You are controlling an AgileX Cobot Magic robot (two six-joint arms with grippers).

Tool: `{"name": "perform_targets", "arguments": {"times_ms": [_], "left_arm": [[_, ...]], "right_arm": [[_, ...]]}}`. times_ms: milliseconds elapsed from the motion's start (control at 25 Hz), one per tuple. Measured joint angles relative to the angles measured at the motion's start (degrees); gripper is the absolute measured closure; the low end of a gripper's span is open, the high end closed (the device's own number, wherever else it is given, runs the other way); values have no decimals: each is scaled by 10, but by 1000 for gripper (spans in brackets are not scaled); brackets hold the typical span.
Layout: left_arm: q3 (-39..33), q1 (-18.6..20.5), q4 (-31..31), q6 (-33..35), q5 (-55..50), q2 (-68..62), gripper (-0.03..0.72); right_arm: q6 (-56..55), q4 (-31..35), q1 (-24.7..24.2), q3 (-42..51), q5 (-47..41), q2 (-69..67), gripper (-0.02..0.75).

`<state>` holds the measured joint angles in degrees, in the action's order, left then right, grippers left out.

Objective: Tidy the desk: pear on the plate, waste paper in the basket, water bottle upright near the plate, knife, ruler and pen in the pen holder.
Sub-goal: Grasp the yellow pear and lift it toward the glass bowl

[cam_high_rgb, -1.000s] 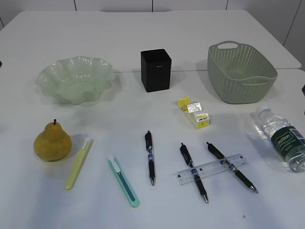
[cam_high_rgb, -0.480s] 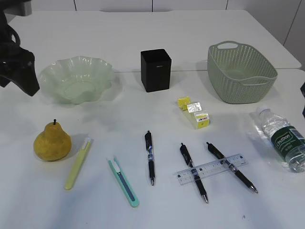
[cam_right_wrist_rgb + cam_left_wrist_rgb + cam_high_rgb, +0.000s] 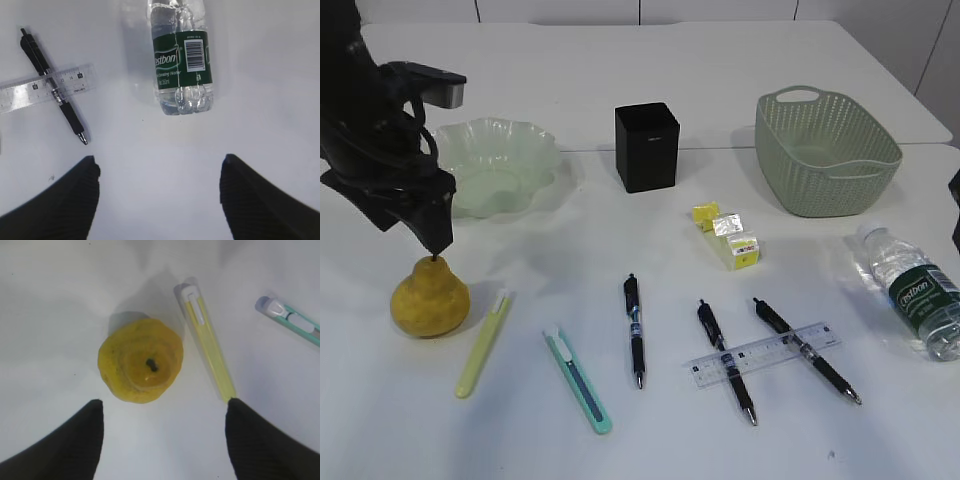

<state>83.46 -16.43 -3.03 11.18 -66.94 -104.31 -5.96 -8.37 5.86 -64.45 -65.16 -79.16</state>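
Where left end effector (image 3: 162, 412) hovers, pear (image 3: 141, 360) seemingly below.

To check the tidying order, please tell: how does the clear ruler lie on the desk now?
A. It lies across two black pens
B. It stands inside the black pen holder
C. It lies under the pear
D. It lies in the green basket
A: the ruler lies flat across two black pens, far from the pen holder, the basket and the pear.
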Motion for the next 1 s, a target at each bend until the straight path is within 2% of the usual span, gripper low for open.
{"name": "perform_targets", "arguments": {"times_ms": [560, 1000], "left_arm": [[4, -6, 30, 0, 5, -67, 147], [3, -6, 30, 1, 23, -91, 150]], "right_arm": [[0, 1, 0, 0, 2, 0, 181], [0, 1, 0, 0, 3, 0, 181]]}}
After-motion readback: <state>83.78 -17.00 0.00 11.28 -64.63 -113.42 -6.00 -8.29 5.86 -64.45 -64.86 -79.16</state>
